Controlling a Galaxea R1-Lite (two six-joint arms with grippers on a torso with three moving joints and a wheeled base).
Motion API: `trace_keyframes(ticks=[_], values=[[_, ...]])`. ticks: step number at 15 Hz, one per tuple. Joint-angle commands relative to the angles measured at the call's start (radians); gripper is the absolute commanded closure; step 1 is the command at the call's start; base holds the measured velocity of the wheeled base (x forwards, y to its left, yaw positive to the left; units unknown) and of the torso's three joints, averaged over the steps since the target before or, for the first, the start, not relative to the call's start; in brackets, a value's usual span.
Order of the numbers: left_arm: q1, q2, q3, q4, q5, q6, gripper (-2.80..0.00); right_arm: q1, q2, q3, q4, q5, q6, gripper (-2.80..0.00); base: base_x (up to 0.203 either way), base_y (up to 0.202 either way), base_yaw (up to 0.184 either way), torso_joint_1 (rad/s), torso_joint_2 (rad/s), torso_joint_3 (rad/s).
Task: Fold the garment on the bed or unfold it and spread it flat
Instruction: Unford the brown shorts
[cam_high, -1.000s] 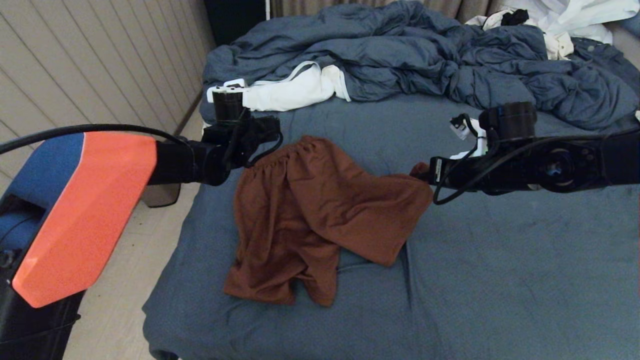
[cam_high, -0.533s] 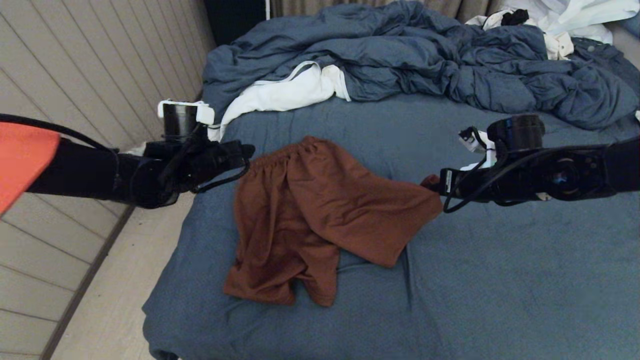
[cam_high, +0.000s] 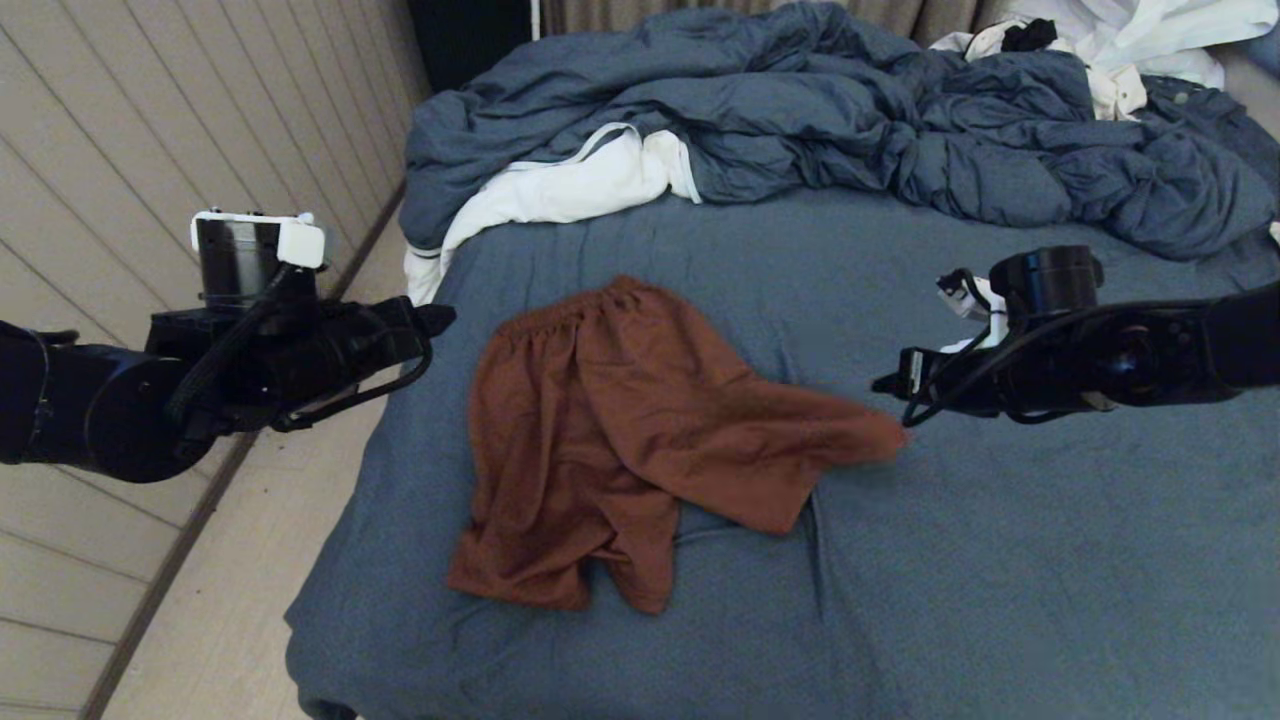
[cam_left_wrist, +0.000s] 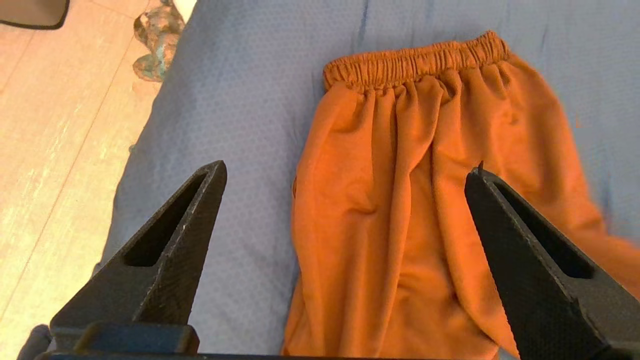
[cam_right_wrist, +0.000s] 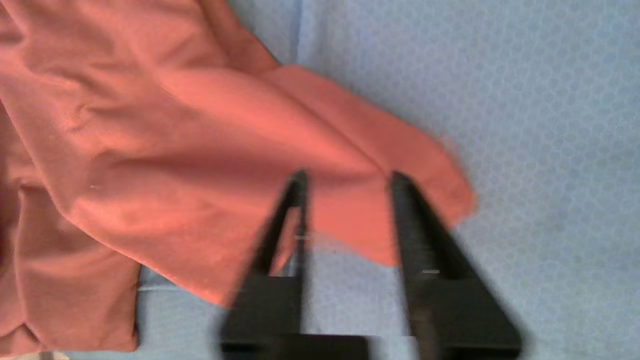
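Observation:
The rust-brown garment (cam_high: 620, 430) lies rumpled on the bed (cam_high: 1000, 560), its gathered waistband (cam_left_wrist: 415, 60) at the far end and its two legs toward me. One corner stretches out to the right (cam_high: 870, 440). My left gripper (cam_high: 440, 318) hovers off the bed's left side, level with the waistband, open wide and empty (cam_left_wrist: 348, 167). My right gripper (cam_high: 885, 385) hangs just right of the stretched corner, above it. Its fingers stand apart over the garment (cam_right_wrist: 200, 150) with nothing pinched between them (cam_right_wrist: 348, 175).
A rumpled blue duvet (cam_high: 850, 110) fills the far end of the bed. White clothes lie at its left (cam_high: 580, 185) and at the far right (cam_high: 1150, 30). Wooden floor (cam_high: 230, 600) and a panelled wall (cam_high: 120, 150) run along the bed's left side.
My right gripper has opened and let go of the garment's right corner, which has dropped toward the sheet. My left arm has drawn back leftward off the bed, its gripper open.

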Motion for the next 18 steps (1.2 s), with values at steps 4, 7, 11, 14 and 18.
trace_keyframes(ticks=[4, 7, 11, 14, 18], values=[[-0.006, -0.006, 0.090, -0.019, -0.001, -0.019, -2.80, -0.020, 0.007, -0.022, 0.019, 0.003, -0.044, -2.80, 0.000, 0.000, 0.000, 0.000, 0.00, 0.000], [-0.051, -0.025, 0.228, -0.092, -0.001, -0.033, -2.80, 0.045, -0.051, 0.029, 0.037, 0.008, -0.038, -2.80, 0.000, 0.000, 0.000, 0.000, 0.00, 0.000], [-0.154, 0.011, 0.420, -0.213, -0.001, -0.073, 0.00, 0.269, -0.104, 0.097, 0.080, 0.008, -0.020, 0.00, 0.000, 0.000, 0.000, 0.000, 0.00, 0.000], [-0.199, 0.019, 0.477, -0.235, -0.016, -0.072, 0.00, 0.396, -0.093, 0.121, 0.141, 0.003, -0.024, 0.00, 0.000, 0.000, 0.000, 0.000, 0.00, 0.000], [-0.317, 0.084, 0.507, -0.243, -0.061, -0.074, 0.00, 0.486, -0.002, 0.117, 0.145, -0.001, -0.050, 0.00, 0.000, 0.000, 0.000, 0.000, 0.00, 0.000]])
